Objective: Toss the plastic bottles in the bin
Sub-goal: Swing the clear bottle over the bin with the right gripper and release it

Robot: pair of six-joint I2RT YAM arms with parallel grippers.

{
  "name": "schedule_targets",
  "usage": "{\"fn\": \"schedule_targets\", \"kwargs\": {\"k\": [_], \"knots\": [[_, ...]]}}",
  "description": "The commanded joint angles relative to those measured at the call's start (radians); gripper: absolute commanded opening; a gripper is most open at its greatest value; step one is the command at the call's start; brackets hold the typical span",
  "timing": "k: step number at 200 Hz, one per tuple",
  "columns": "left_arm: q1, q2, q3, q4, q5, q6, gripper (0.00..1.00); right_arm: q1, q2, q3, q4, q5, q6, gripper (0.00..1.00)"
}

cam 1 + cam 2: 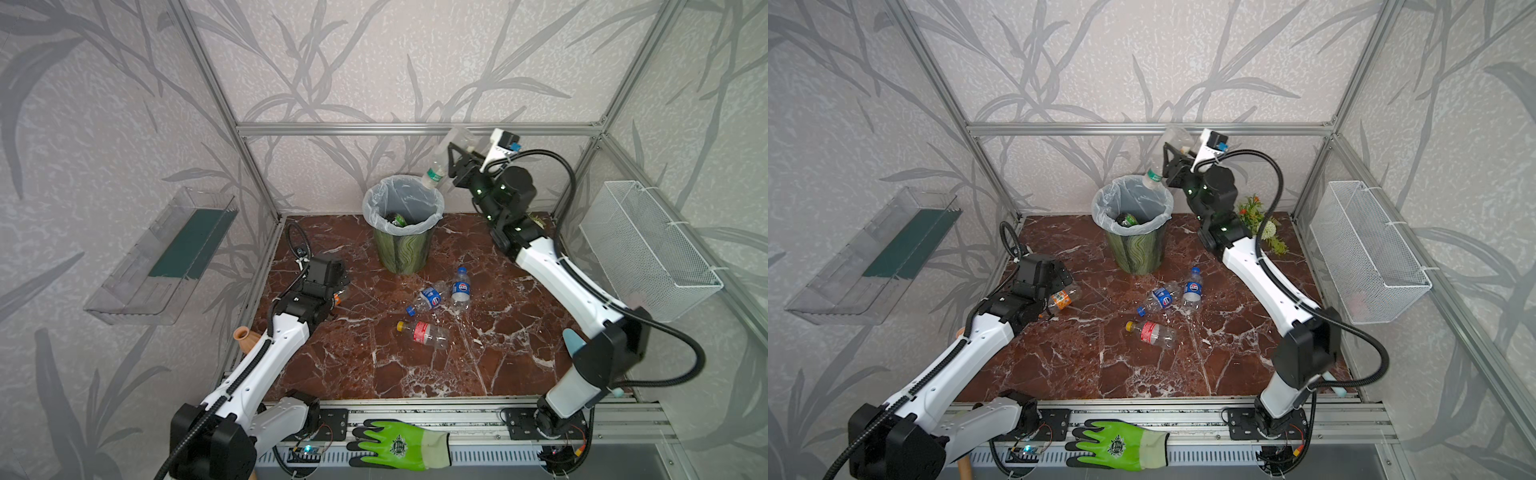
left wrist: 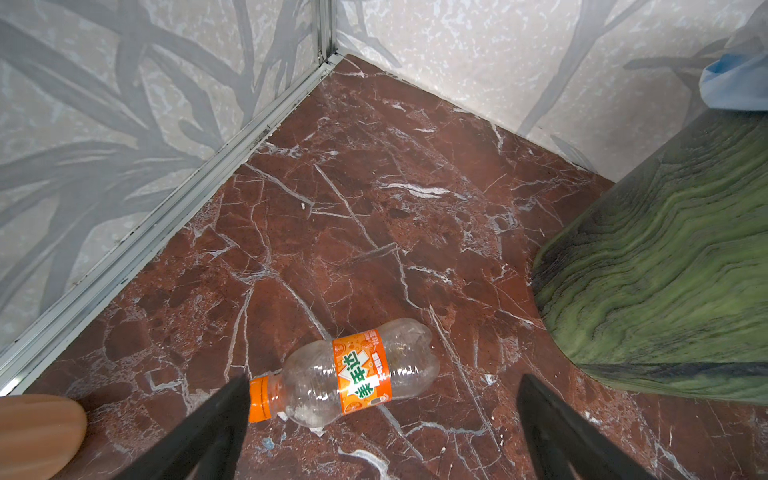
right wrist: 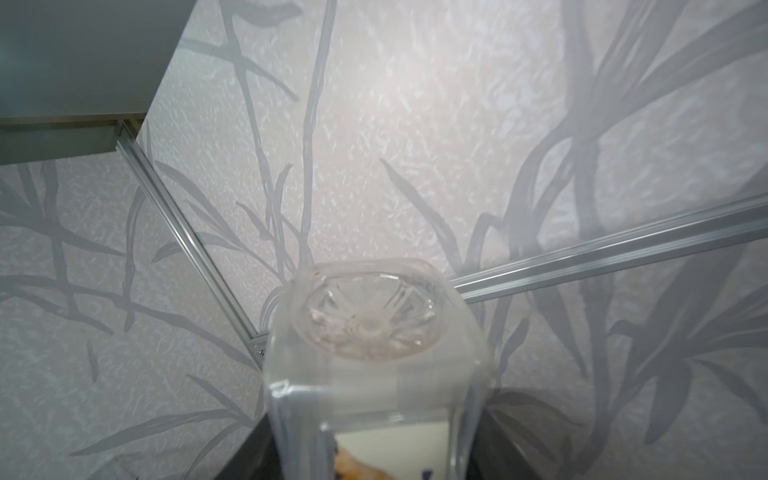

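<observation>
The right gripper point(image 1: 451, 157) clamped a clear bottle point(image 1: 434, 174) above the bin point(image 1: 401, 249), while the left gripper point(image 2: 385, 379) gaped wide over an orange-labelled bottle point(image 2: 361, 372) on the marble table point(image 1: 353, 365).

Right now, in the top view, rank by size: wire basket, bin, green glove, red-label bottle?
In a top view, largest first:
wire basket
bin
green glove (nearer the camera, so flattered)
red-label bottle

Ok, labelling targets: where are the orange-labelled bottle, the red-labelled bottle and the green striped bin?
orange-labelled clear bottle point(image 2: 361, 374): left wrist view, label.
red-labelled clear bottle point(image 1: 422, 332): a top view, label.
green striped round bin point(image 1: 401, 251): a top view, wall.
</observation>
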Motion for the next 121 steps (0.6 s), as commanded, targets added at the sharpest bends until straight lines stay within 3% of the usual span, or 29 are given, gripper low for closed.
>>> {"fn": "schedule_targets", "kwargs": {"k": [1, 10, 28, 58, 84, 121], "knots": [[0.008, -0.021, 0.009, -0.045, -0.008, -0.016, 0.99, -0.001, 0.160, 0.139, -0.192, -0.082, -0.014, 0.74], [0.010, -0.027, 0.016, -0.060, -0.011, -0.009, 0.99, -0.011, 0.169, 0.179, -0.224, -0.086, -0.022, 0.85], [0.011, -0.051, 0.016, -0.064, -0.025, 0.003, 0.99, -0.028, 0.110, 0.187, -0.204, -0.067, -0.058, 0.94], [0.011, -0.091, 0.015, -0.085, -0.043, -0.023, 0.99, -0.028, -0.028, 0.170, -0.263, -0.056, -0.169, 1.00], [0.010, -0.130, 0.008, -0.116, -0.062, -0.065, 0.99, -0.036, -0.217, -0.068, -0.164, -0.013, -0.195, 0.99], [0.011, -0.171, -0.046, -0.145, -0.093, -0.182, 0.99, -0.091, -0.448, -0.429, -0.084, 0.046, -0.139, 0.99]]}}
